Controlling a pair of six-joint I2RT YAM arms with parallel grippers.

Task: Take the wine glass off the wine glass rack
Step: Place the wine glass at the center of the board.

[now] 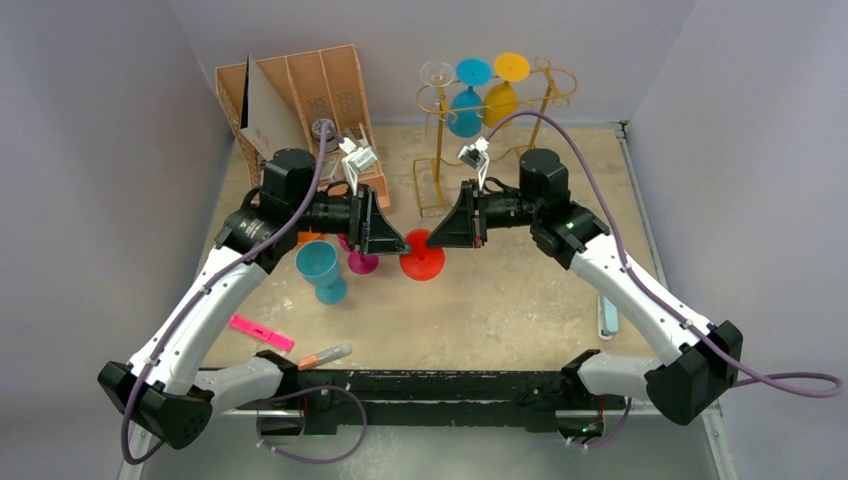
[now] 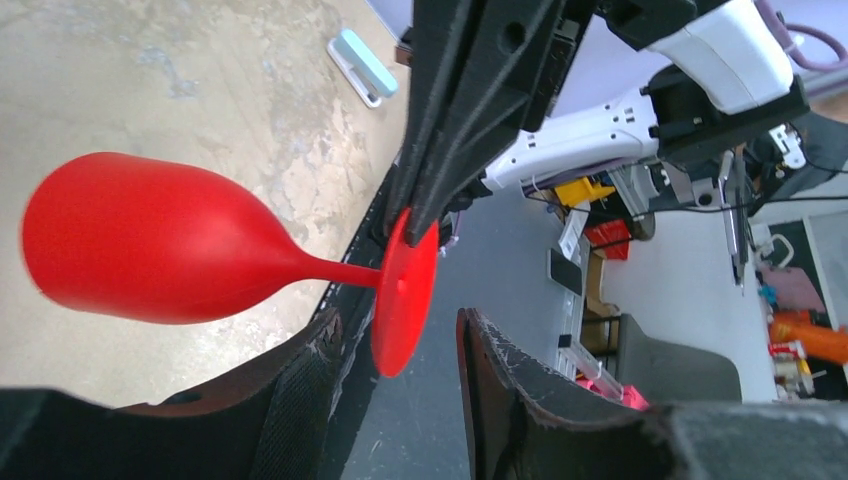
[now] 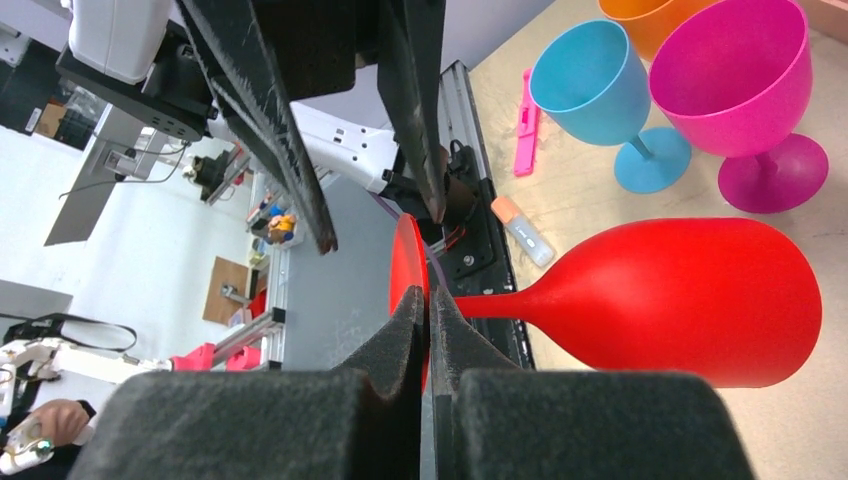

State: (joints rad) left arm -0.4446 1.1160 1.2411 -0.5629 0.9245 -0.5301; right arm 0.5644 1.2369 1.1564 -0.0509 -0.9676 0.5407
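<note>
My right hand (image 3: 428, 300) is pinched tight on the red glass (image 3: 690, 300), at the edge of its foot (image 2: 405, 290); the glass hangs upside down in the air above the desk (image 1: 520, 300), clear of the rack (image 1: 437, 140). My left hand (image 2: 398, 318) faces it, jaws at a middling gap astride that same foot, with a sliver of space on each side; it has no grip yet, as far as I can see.

I judge the glass to be light, stiff plastic, smooth and apt to swivel when held by a thin disc; the stem just below the foot looks the surer hold.

Near the left arm a blue glass (image 3: 590, 80) and a pink glass (image 3: 735, 90) stand upright, both bowls empty. An orange one (image 3: 650, 15) sits behind them; I can't see into it. On the rack three more hang bowl down: clear (image 1: 436, 72), blue (image 1: 465, 110) and yellow (image 1: 500, 100). The organiser (image 1: 330, 85) holds a white board (image 1: 270, 110).
</note>
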